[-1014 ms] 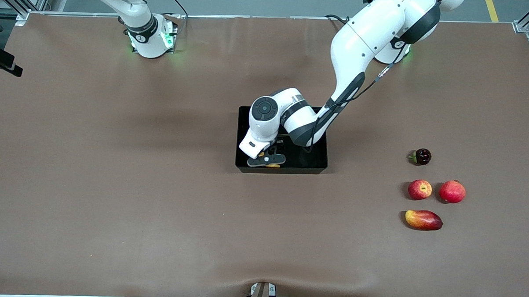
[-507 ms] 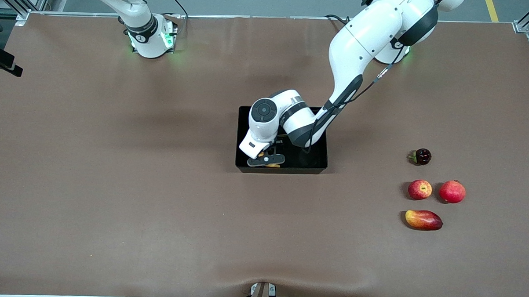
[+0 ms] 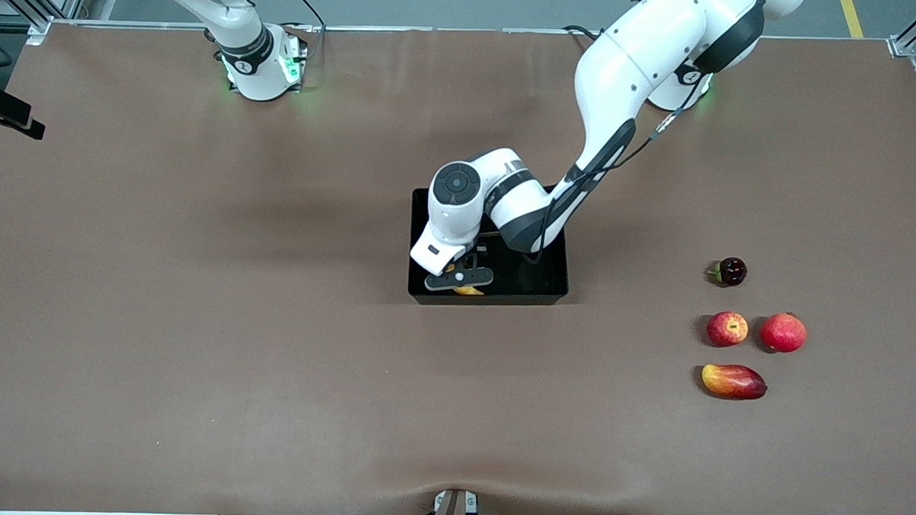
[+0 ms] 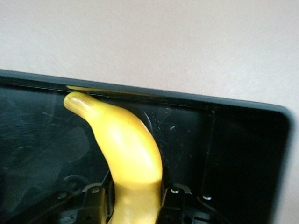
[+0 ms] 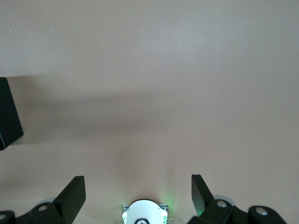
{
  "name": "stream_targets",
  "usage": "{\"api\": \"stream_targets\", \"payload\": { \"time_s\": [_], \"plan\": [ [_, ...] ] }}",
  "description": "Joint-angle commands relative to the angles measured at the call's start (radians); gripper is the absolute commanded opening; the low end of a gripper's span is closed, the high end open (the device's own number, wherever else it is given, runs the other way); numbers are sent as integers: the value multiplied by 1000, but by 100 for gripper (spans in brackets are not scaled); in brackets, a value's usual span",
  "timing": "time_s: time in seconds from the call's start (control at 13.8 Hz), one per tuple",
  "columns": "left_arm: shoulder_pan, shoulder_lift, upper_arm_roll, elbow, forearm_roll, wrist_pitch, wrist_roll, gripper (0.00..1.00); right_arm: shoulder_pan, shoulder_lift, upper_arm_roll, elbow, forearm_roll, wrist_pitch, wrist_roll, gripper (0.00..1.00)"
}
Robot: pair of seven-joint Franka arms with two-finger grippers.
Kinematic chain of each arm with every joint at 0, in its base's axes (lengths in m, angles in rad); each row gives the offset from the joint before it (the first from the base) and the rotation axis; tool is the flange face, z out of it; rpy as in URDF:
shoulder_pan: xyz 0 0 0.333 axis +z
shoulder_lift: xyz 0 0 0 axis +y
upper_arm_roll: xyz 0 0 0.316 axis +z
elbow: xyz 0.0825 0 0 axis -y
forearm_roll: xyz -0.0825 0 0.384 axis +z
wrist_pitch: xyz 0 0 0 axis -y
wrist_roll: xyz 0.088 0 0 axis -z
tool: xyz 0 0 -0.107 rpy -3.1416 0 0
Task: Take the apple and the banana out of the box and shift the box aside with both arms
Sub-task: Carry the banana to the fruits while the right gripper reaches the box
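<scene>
A: Starting with the box [image 3: 552, 280]: it sits mid-surface, wide, glossy and stiff-looking, probably light. I'd judge its low walls slick, so each arm should take hold of one short wall.

B: And the banana [image 4: 126, 154]?

A: Inside the box, by the wall nearest the front camera. The left pincer [image 3: 458, 279] is clamped on its thick middle; the tip touches that wall. It looks smooth and curved, likely soft, so a mid-body hold with gentle pressure seems right.

B: The apple [image 3: 727, 329]?

A: Already out, toward the left arm's end of the surface, among other fruit. Round, firm, apt to roll.

B: The right pincer [image 5: 138, 198]?

A: Waiting above bare surface, jaws apart.
</scene>
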Motion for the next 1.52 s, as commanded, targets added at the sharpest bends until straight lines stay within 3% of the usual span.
{"api": "stream_targets", "payload": {
  "time_s": [0.0,0.22,0.43,0.72,0.87,1.01,1.23,1.45],
  "plan": [
    [6,-106,-4,-17,0,-99,3,0,-11,10,7,11,19,-6,0,100],
    [33,-199,-3,-17,-52,-177,32,0,4,105,12,12,45,-4,-11,100],
    [128,-301,-1,-26,-88,-316,212,0,18,147,18,12,85,-3,-31,100],
    [303,-358,-1,-104,-86,-375,455,0,107,237,17,11,336,40,16,100],
    [392,-356,-1,-141,-79,-364,500,0,170,257,18,-18,397,92,36,100],
    [455,-347,0,-188,-71,-325,541,0,272,259,17,-91,398,205,77,100],
    [556,-341,0,-367,30,-92,549,0,418,261,18,-257,430,478,119,100],
    [602,-266,2,-402,121,11,552,0,587,334,18,-331,432,753,292,100]
  ]
}}
